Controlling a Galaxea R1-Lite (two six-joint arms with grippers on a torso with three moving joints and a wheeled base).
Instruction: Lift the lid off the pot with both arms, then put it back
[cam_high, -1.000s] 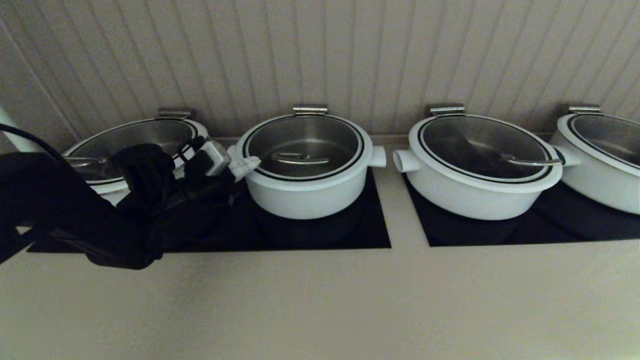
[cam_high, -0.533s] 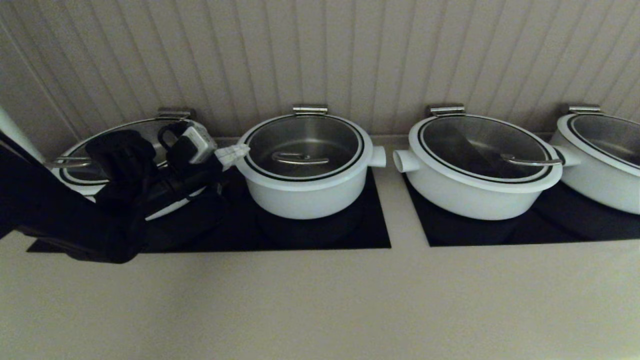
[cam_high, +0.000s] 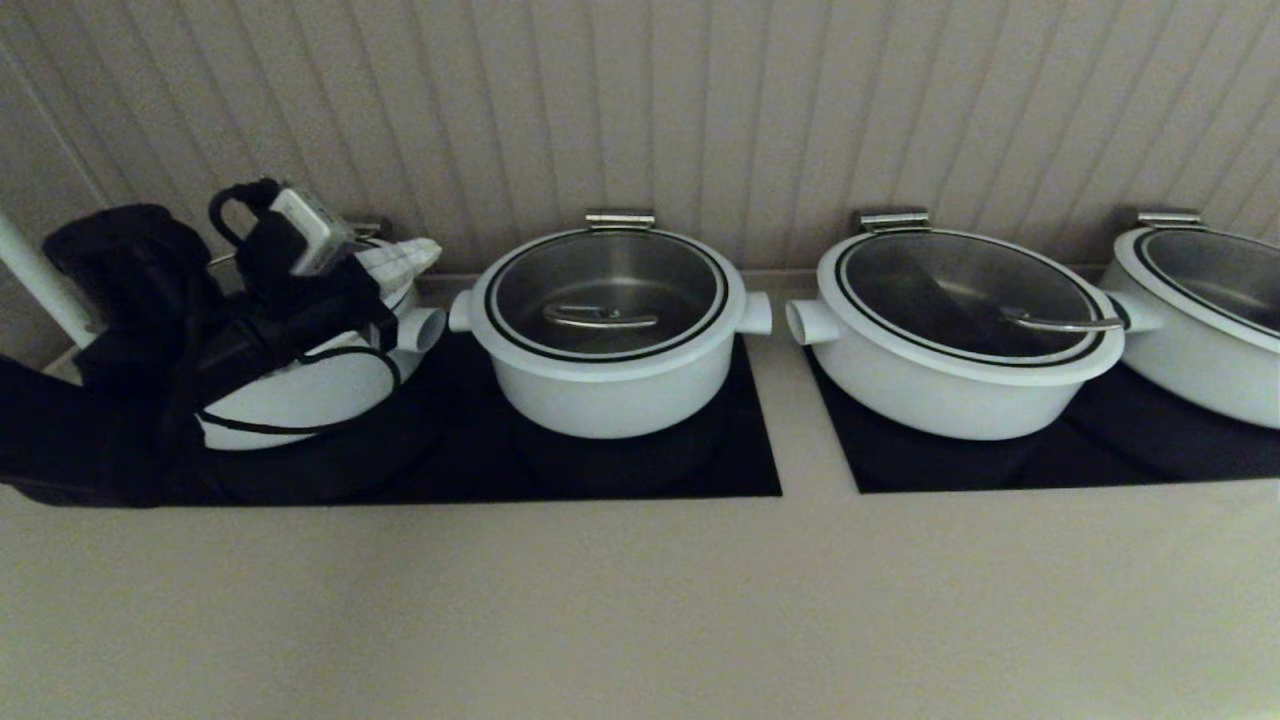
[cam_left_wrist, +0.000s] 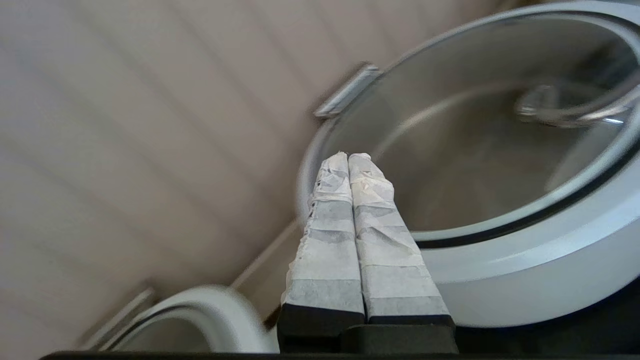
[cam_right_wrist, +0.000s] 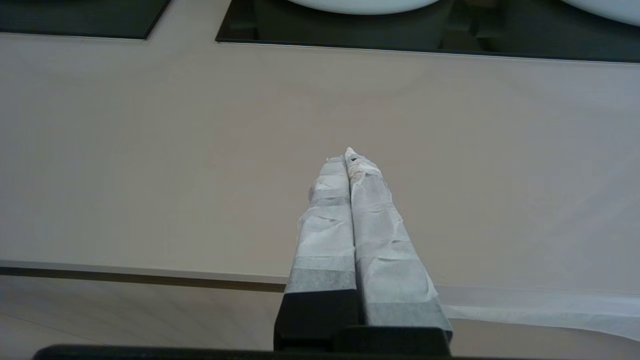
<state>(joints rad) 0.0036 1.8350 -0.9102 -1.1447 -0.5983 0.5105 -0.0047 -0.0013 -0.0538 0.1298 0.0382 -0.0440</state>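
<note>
The pot (cam_high: 610, 395) stands mid-left on a black hob panel, with the lid (cam_high: 610, 270) seated on it and its steel bar handle (cam_high: 600, 318) lying flat. My left gripper (cam_high: 428, 248), with white-taped fingers, is shut and empty. It hangs over the right rim of the wider pot to the left, apart from the pot's left knob (cam_high: 460, 310). In the left wrist view the shut gripper (cam_left_wrist: 348, 156) points past the pot (cam_left_wrist: 525, 280) and lid (cam_left_wrist: 475, 165) toward the wall. My right gripper (cam_right_wrist: 348, 152) is shut and empty over the beige counter; it is out of the head view.
A wider lidded pot (cam_high: 300, 395) sits under my left arm. Two more wide pots (cam_high: 950, 385) (cam_high: 1200, 370) stand to the right. The black hob panels (cam_high: 745, 460) lie in a beige counter (cam_high: 640, 600). A panelled wall stands close behind.
My left arm has drawn back to the left and risen. Its fingertips have moved from the pot's left knob to above the neighbouring wide pot. The lid has stayed on the pot.
</note>
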